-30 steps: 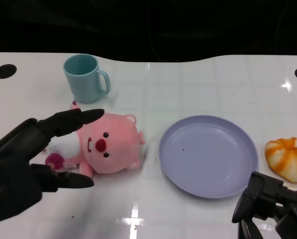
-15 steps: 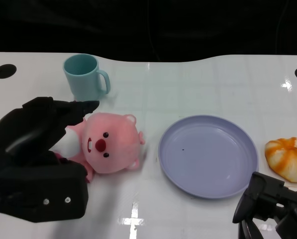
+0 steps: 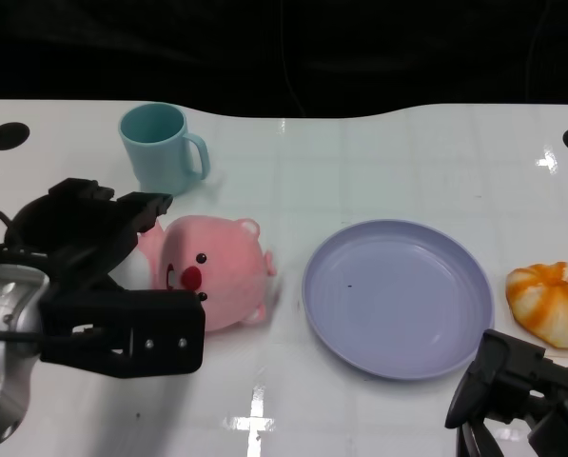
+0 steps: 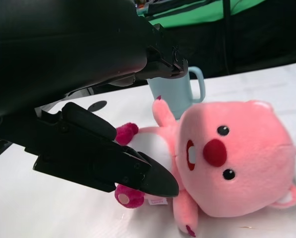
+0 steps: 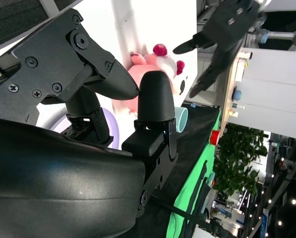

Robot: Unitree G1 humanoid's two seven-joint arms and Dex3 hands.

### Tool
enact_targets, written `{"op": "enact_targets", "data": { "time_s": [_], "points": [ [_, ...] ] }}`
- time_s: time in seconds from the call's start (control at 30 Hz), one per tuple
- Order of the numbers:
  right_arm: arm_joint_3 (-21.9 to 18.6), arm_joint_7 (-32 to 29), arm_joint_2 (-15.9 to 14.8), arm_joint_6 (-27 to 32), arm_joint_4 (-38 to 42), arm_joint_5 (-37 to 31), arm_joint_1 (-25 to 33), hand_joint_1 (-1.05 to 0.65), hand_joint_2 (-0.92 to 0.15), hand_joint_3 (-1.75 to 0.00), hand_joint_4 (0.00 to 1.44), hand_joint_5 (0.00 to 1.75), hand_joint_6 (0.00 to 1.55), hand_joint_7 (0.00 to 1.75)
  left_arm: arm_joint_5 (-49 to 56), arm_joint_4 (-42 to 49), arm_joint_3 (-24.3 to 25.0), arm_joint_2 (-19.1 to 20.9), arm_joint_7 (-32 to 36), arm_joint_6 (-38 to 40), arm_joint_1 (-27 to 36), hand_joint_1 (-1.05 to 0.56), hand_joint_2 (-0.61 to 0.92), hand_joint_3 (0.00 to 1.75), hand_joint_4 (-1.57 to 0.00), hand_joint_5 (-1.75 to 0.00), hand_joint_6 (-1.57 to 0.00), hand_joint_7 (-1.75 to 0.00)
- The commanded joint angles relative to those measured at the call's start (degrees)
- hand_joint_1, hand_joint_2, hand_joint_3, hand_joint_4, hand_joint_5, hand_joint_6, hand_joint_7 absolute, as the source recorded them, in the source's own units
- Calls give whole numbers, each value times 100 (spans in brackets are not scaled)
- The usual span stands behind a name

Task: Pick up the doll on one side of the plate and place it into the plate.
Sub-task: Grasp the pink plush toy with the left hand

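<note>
A pink plush doll [image 3: 217,281] lies on its back on the white table, left of the lilac plate [image 3: 398,297], which has nothing in it. My left hand [image 3: 93,286] hangs over the doll's body and hides most of it. The left wrist view shows the fingers [image 4: 105,166] spread apart on either side of the doll [image 4: 232,158], with a gap still between them and the plush. My right hand [image 3: 521,395] is held above the table at the near right edge, holding nothing, and the doll [image 5: 148,67] is small and far in its wrist view.
A teal mug [image 3: 160,148] stands just behind the doll and close to my left hand. An orange-and-white bun [image 3: 550,300] lies right of the plate. The table's far edge meets a black backdrop.
My left hand has turned and come down over the doll's body, covering it. The doll, plate and right hand have stayed where they were.
</note>
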Motion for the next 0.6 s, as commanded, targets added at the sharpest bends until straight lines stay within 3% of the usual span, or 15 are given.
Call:
{"op": "enact_targets", "data": {
  "time_s": [0.03,0.43,0.6],
  "points": [
    [-19,-21,-48,15,-78,-5,22,-21,-43,-138,69,175,59,156,112,586,-131,-35,269,-71,-277,-72,92,3,-1,-36,-21,-1],
    [-19,-32,-49,-3,-135,-36,60,-19,-44,-139,70,175,59,156,36,2890,-639,-507,728,-427,-1244,-71,92,6,0,-29,-19,0],
    [-25,-8,-58,1,-187,7,115,-20,-44,-138,70,175,59,156,19,4113,-926,-790,1034,-699,-1680,-67,92,2,-7,-21,-22,0]
  ]
}}
